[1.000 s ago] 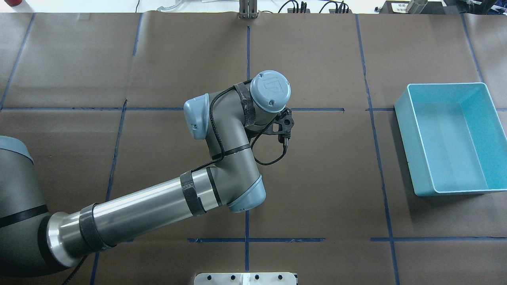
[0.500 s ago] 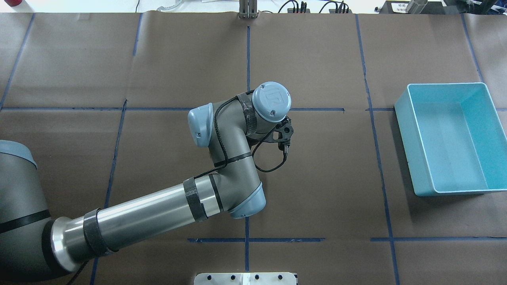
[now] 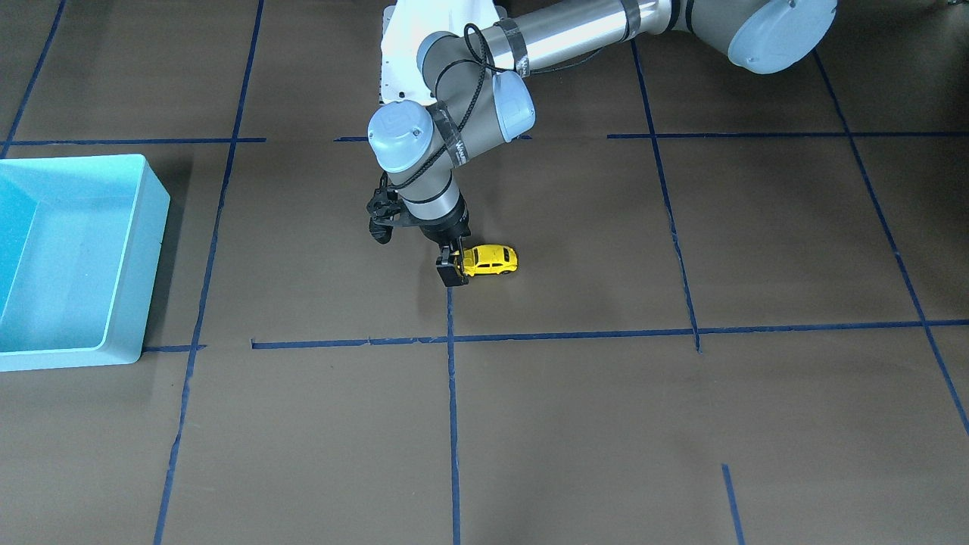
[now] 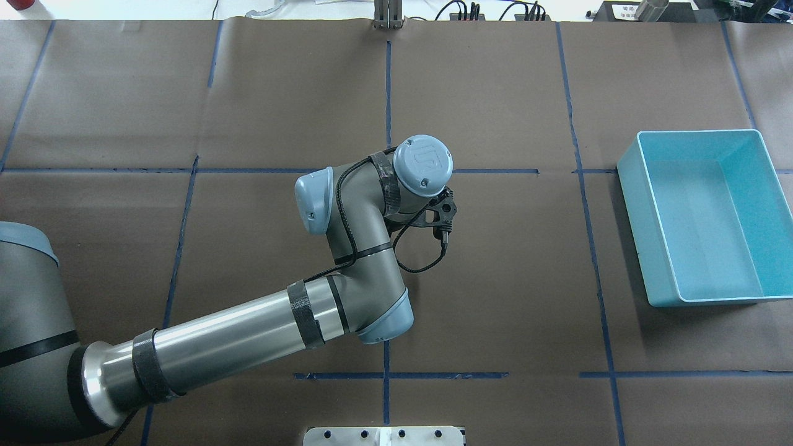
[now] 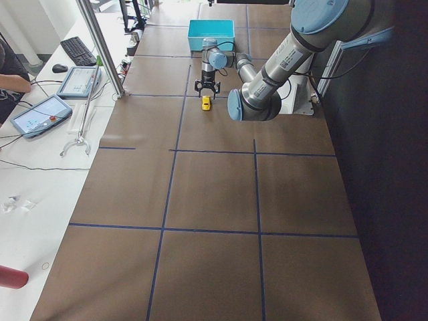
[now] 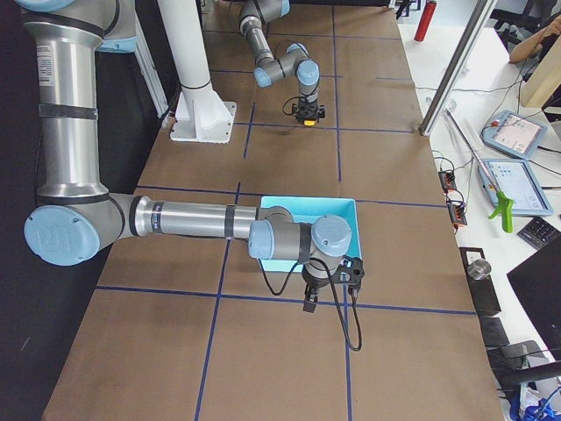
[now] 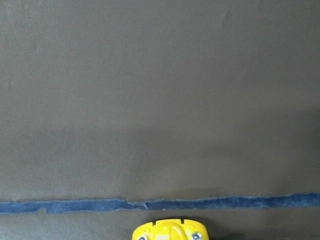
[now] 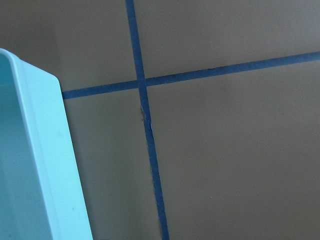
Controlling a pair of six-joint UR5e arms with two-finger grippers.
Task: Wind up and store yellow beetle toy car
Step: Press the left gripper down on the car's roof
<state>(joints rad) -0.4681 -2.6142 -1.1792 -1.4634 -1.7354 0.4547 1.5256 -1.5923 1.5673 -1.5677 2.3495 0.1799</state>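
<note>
Left gripper (image 3: 456, 266) down at yellow beetle toy car (image 3: 492, 260) end, table centre; still open, not clamped

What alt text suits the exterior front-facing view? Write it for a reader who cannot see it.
The robot's left gripper reaches down to one end of a tiny yellow beetle toy car on a brown table crossed by blue tape lines. A light blue bin sits apart at the view's left edge.
</note>
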